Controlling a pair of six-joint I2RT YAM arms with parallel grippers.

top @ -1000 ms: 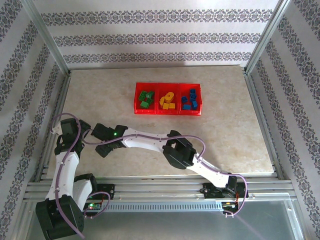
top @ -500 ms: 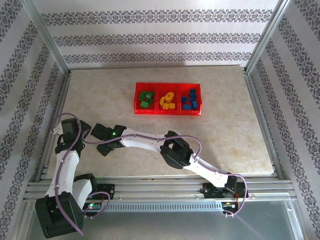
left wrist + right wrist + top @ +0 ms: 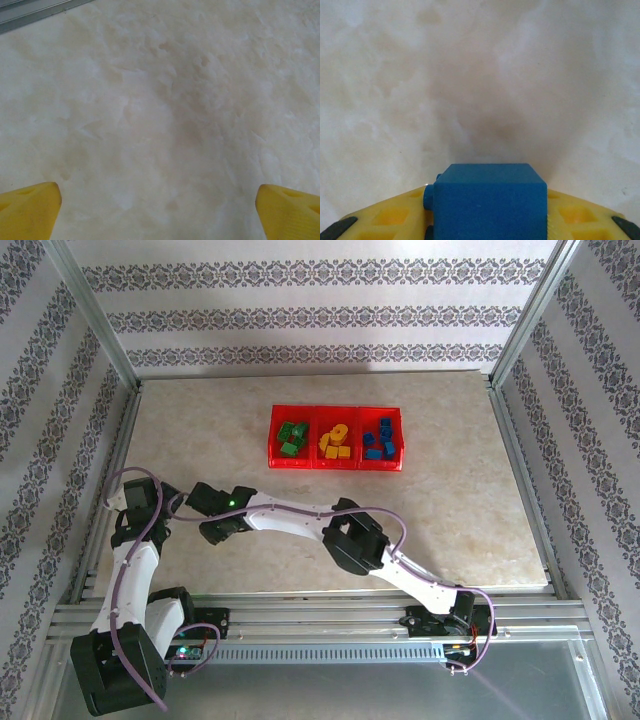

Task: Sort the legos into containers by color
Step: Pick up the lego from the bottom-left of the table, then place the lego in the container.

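The right gripper [image 3: 487, 227] is clamping a blue lego brick [image 3: 487, 200] between its yellow fingers [image 3: 385, 220]. The brick is sitting squarely in the middle of the jaws, studs facing left in the right wrist view, over the pale marbled table [image 3: 480, 75]. In the top view this arm is reaching across to the near-left part of the table, well apart from the red tray [image 3: 336, 465]. The tray is holding green bricks [image 3: 291, 437] in its left compartment, yellow-orange bricks [image 3: 336, 441] in the middle and blue bricks [image 3: 379, 441] on the right. The left gripper [image 3: 160, 205] is hanging over bare tabletop with its jaws spread wide.
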